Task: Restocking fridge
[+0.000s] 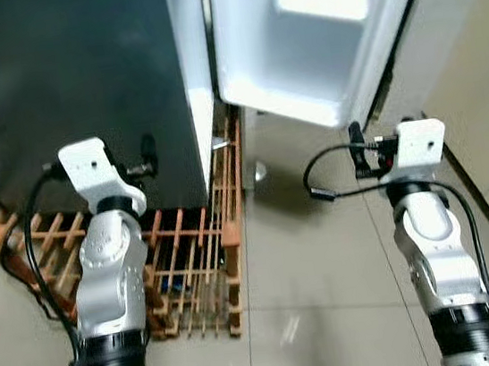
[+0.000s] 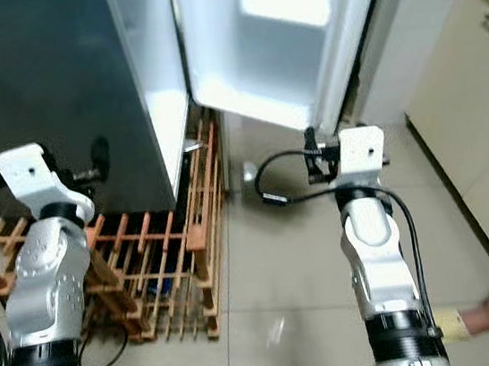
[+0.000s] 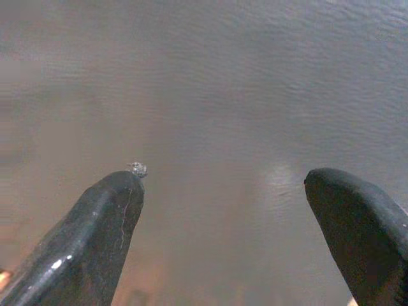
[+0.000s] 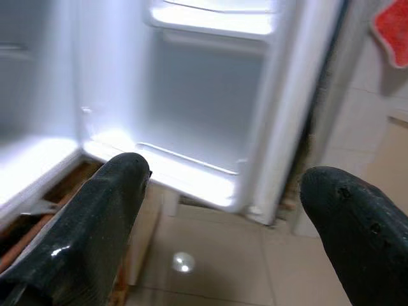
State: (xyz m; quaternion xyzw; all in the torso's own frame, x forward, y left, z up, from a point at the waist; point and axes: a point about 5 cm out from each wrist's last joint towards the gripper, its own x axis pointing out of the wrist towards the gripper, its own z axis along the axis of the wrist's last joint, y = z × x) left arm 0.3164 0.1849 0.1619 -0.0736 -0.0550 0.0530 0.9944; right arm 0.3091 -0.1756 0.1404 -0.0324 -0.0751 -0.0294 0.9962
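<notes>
While the white fridge door (image 1: 316,38) stands swung open ahead of the right gripper (image 4: 223,210), its lit plastic shelves look bare, so the restocking seems hardly begun: nothing to be stocked is in either grasp. The right gripper's black fingers (image 4: 102,217) are spread wide and hold nothing, with the door's lowest shelf straight beyond their tips. The left gripper (image 3: 223,210) is likewise spread and without a load, facing the dark grey fridge side (image 1: 59,72) close beyond its tips. A wooden slatted rack (image 1: 192,262) sits on the tiled floor below the left fingers.
</notes>
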